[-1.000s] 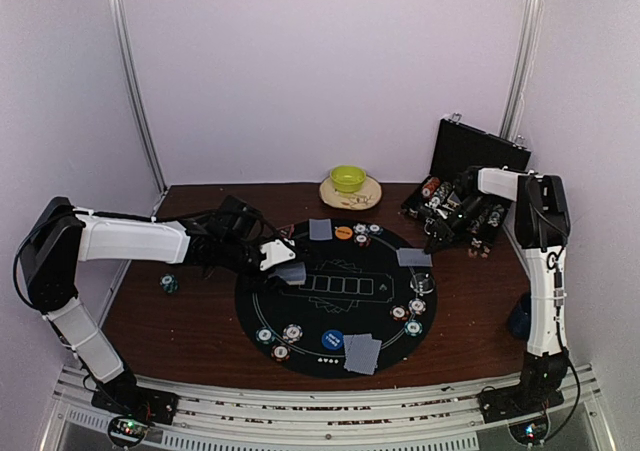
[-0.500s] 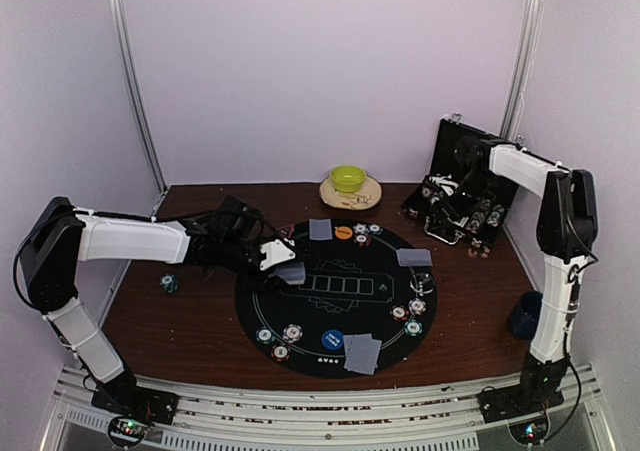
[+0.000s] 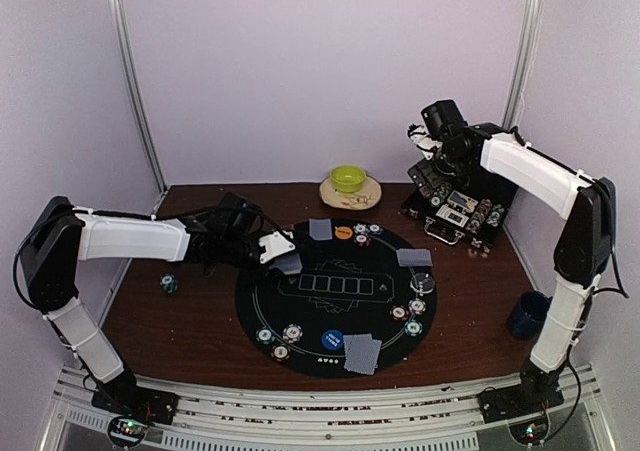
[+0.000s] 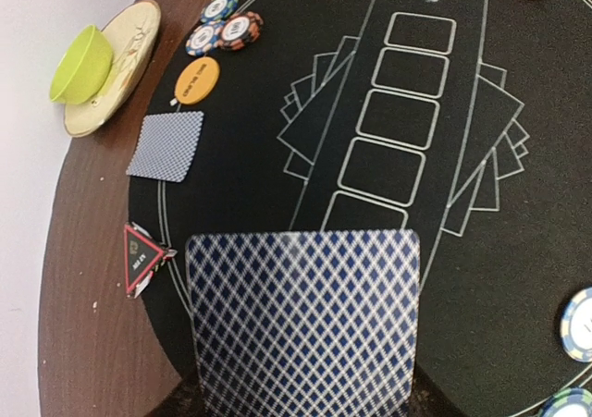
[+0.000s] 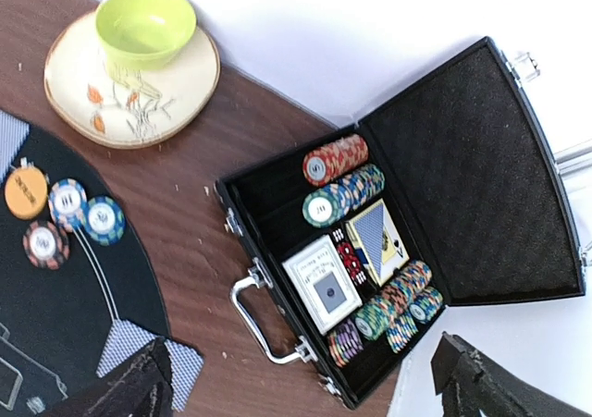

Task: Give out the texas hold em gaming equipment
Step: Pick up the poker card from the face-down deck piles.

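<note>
Here, the grey-blue-backed playing card is pinched at its near edge in the left jaws, which are closed flat on it. It sticks forward above the black felt mat, with the red triangle marker just left of the jaws. It looks light, thin, bendy and slick, so I judge an edge pinch right and a low release wise. The right jaws stand wide apart, empty, hovering above the open chip case.

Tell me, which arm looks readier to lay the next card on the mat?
Left: the left gripper holds a card over the mat's left edge; the right gripper hangs open, empty, above the chip case.
</note>
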`<state>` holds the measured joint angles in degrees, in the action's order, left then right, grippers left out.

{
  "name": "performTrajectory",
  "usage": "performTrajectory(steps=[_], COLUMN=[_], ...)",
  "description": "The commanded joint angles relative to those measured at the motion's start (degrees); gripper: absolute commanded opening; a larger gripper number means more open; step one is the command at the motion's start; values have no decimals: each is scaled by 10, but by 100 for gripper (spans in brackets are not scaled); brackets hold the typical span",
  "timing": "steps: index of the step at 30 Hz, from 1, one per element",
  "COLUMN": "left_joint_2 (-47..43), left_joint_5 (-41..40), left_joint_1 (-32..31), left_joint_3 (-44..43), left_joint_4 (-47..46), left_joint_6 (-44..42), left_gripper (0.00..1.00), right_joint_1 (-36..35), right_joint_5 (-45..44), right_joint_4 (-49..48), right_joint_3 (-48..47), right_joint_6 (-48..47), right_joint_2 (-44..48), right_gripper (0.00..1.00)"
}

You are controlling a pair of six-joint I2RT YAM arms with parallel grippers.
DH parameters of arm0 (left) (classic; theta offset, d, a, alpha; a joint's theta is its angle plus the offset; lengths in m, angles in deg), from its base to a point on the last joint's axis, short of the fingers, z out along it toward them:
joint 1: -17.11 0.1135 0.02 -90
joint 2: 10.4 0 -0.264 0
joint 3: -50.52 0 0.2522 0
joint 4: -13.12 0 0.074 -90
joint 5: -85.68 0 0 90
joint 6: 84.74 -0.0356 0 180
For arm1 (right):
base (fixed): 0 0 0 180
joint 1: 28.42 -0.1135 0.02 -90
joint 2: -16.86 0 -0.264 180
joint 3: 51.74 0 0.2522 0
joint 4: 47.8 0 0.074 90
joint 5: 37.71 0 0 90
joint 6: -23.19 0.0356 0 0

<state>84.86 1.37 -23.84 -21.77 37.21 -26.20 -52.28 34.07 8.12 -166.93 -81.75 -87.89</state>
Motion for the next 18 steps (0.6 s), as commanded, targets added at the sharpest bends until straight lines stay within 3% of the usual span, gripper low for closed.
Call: performTrajectory(steps=[1,7,12,18], left_joint_2=[16,15,10,34], left_joint_5=[-33,-43,-31,-18], left_joint_1=[12,26,36,47], left_joint_3=[-41,-59,-60,-117], left_joint_4=[-39,-37,-50,-23], left_joint_6=[39,50,49,46], left_gripper=[52,52,52,52], right_joint_1=[3,-17,-48,-80], right_joint_5=[-1,185,283,348], right_joint_4=[-61,-103,-228,-171], right_joint_3=[-57,-86,25,-16], right_joint_6=[67,56,63,78], right_joint_2=[-11,-22,20,-24], right_gripper=[100,100,100,100])
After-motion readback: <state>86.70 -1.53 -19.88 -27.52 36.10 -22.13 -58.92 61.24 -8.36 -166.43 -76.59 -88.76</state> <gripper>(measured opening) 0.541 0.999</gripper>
